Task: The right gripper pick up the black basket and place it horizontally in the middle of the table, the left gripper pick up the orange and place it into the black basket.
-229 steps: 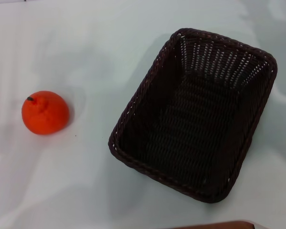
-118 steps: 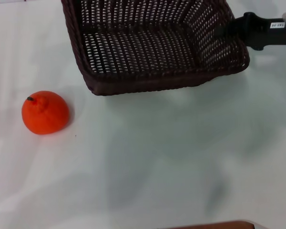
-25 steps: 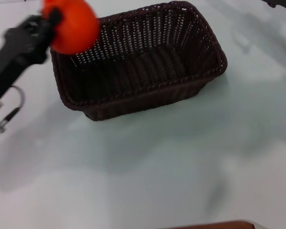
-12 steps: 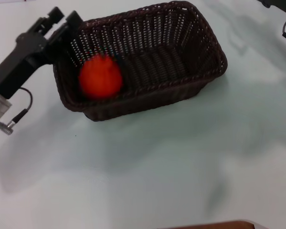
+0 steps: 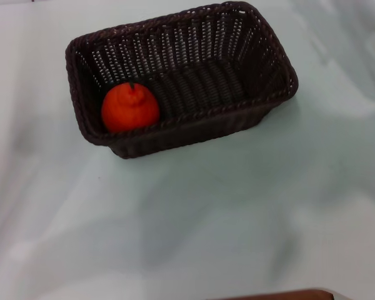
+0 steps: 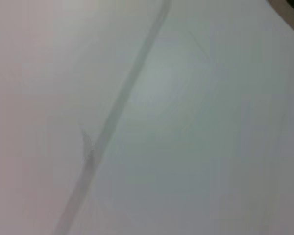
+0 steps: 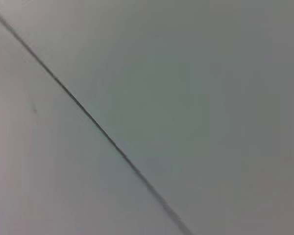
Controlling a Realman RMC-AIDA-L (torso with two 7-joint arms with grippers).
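Note:
The black basket [image 5: 250, 94] lies lengthwise across the far middle of the white table [image 5: 194, 212] in the head view. The orange [image 5: 130, 107] rests upright inside the basket, at its left end, stem up, against the near wall. Neither gripper shows in any view. The left wrist view and the right wrist view show only pale surface with a thin line across it, but for a brown and black edge in the left one's top right corner.
A brown edge [image 5: 281, 295] shows at the bottom of the head view. The table [image 6: 186, 147] surface in front of and beside the basket is plain white.
The orange dropped from my left gripper into the basket's left end and settled there. The left arm has pulled away out of the head view; the right arm has left the top right corner.

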